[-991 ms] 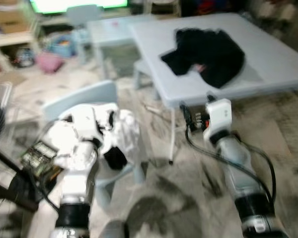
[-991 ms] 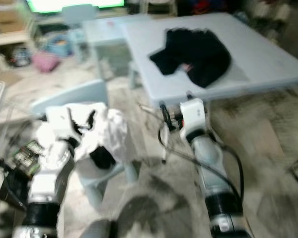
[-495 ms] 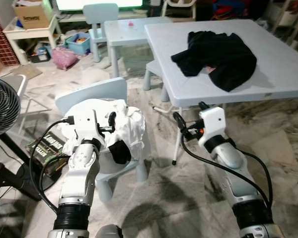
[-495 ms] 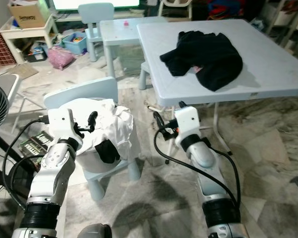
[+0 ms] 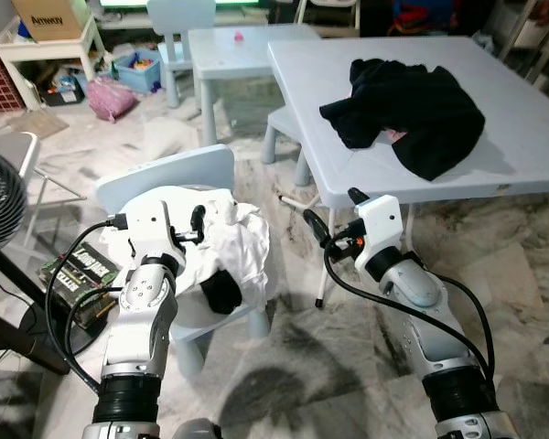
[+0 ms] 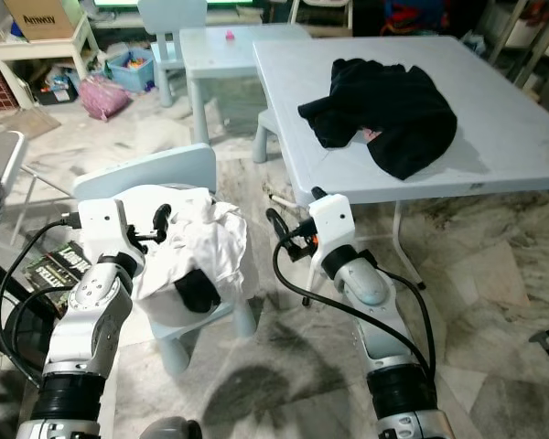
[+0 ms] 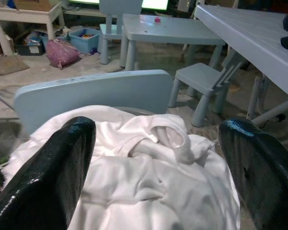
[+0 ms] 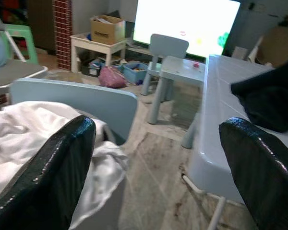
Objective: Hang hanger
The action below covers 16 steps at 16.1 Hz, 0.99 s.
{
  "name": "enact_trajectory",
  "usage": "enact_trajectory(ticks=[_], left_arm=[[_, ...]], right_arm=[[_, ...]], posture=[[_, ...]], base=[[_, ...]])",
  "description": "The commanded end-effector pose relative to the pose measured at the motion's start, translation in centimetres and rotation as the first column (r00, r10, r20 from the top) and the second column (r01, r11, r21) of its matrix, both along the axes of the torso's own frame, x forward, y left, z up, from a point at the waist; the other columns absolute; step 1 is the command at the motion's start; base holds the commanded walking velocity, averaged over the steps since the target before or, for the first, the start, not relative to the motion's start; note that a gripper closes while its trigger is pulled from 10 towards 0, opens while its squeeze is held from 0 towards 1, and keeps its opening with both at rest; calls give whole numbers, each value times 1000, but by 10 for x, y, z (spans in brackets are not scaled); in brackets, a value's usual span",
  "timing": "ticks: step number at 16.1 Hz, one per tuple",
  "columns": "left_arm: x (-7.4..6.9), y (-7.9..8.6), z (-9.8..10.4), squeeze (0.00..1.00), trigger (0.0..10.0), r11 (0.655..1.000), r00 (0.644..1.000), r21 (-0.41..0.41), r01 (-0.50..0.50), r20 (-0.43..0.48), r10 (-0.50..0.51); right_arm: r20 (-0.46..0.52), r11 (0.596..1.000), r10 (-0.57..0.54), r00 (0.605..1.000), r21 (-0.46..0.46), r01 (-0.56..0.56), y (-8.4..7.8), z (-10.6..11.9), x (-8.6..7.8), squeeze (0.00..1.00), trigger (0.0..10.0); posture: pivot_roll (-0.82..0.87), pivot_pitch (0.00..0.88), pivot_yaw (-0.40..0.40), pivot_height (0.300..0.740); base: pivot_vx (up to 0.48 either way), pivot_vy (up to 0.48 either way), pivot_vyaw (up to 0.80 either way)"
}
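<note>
Two grippers, both spread wide and empty: left gripper (image 7: 153, 158) hovers over the white garment (image 5: 224, 251) heaped on the small blue chair (image 5: 169, 174); right gripper (image 5: 329, 215) hangs before the table (image 5: 531, 119). One black garment (image 5: 407, 110) lies there. Hanger cannot be identified.

I note two silver-grey arms of rounded, jointed segments, each with a black ribbed collar near the base. Each wrist ends in a white boxy housing; on the right one I see a small orange-red mark on the side facing the left arm. Thick black cables loop from both housings back along the forearms. The left gripper (image 7: 153, 167) and right gripper (image 8: 156, 167) each carry two long, glossy black fingers (image 7: 48, 177) with rounded tips, set wide apart.
</note>
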<state>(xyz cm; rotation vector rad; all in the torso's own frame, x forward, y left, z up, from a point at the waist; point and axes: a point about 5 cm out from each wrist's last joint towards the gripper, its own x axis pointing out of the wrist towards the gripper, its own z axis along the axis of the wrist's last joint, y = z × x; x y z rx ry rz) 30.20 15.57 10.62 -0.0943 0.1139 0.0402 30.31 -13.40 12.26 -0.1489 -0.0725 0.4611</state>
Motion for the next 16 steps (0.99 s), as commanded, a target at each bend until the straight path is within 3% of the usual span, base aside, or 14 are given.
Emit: enact_trajectory(ticks=[1, 4, 7, 8, 12, 13, 16], left_arm=[[1, -3, 3, 0, 10000, 1000, 1000, -7, 11, 5, -11], [1, -2, 2, 0, 10000, 1000, 1000, -8, 11, 1, -11], [1, -4, 2, 0, 10000, 1000, 1000, -10, 14, -3, -14], [1, -4, 1, 0, 10000, 1000, 1000, -12, 10, -6, -10], [2, -2, 1, 0, 10000, 1000, 1000, -18, -2, -10, 2], [2, 0, 1, 0, 10000, 1000, 1000, -18, -11, -14, 11], [2, 0, 0, 0, 10000, 1000, 1000, -19, -15, -20, 15]], right_arm=[[-5, 1000, -16, 1000, -1, 16, -5, 2, -1, 0, 10000], [-1, 998, -44, 999, -44, 44, -3, 1, 1, 0, 10000], [-14, 996, 41, 999, -75, -42, 1, -2, -2, 0, 10000], [-26, 995, 102, 994, 14, -101, 4, 0, -8, 0, 10000], [-27, 992, 97, 995, -77, -99, 10, -7, -8, 0, 10000], [-91, 998, 65, 994, 30, -63, 10, -8, -8, 0, 10000], [-56, 1000, 27, 998, -9, -28, 3, -3, -1, 0, 10000]], posture=[[-41, 23, -29, 740], [-41, 23, -29, 740], [-39, 23, -29, 740], [-39, 23, -29, 740], [-39, 22, -28, 740], [-39, 22, -28, 740], [-39, 22, -28, 740]], base=[[292, 0, 0], [295, 0, 0], [294, 0, 0], [296, 0, 0], [321, 0, 0], [401, 0, 0], [407, 0, 0]])
